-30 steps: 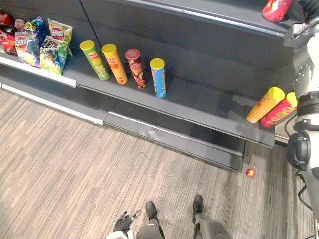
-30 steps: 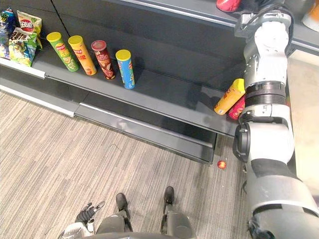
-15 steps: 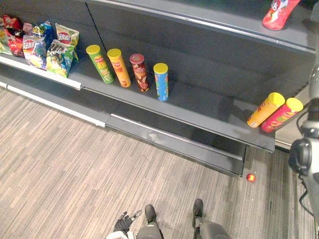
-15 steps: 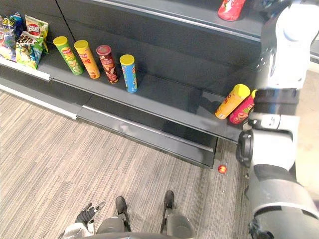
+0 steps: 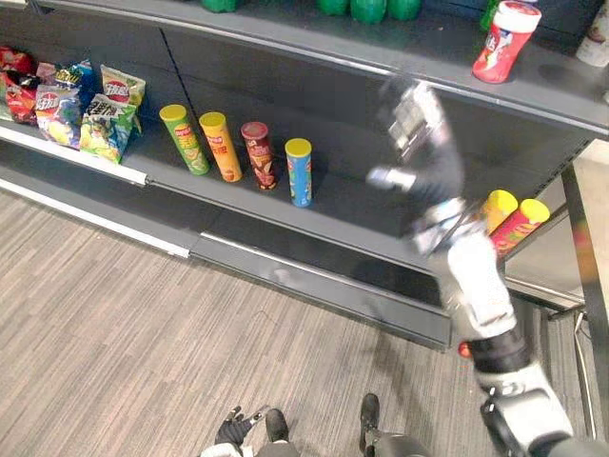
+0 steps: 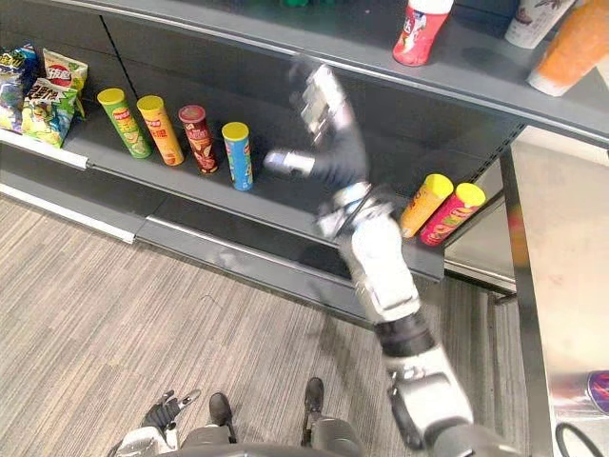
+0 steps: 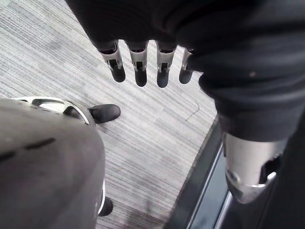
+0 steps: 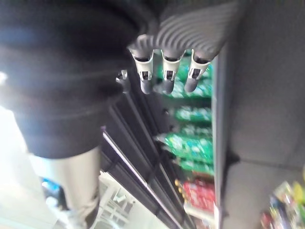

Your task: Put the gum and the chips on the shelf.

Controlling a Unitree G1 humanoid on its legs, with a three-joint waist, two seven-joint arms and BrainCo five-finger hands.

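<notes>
A red tub with a white lid (image 5: 504, 40) stands on the upper shelf (image 5: 400, 48). Several chip cans stand upright on the middle shelf (image 5: 362, 205): green (image 5: 185, 139), orange (image 5: 220, 146), dark red (image 5: 258, 155) and blue (image 5: 299, 172). A yellow can (image 5: 497, 209) and a pink can (image 5: 519, 226) lean at the shelf's right end. My right hand (image 5: 415, 124) hangs in front of the middle shelf, its fingers (image 8: 164, 76) straight and holding nothing. My left hand (image 5: 236, 426) is low over the floor, its fingers (image 7: 138, 71) straight and empty.
Chip bags (image 5: 105, 119) fill the shelf's left end. Green packs (image 5: 366, 8) sit along the upper shelf, with a white cup (image 6: 528, 19) and an orange pack (image 6: 571, 43) at its right. A grey counter (image 6: 561, 286) stands to the right. Below is striped carpet (image 5: 143, 333).
My right arm has swung down and left from beside the red tub to the front of the middle shelf, empty. The tub stays on the upper shelf. The camera has shifted.
</notes>
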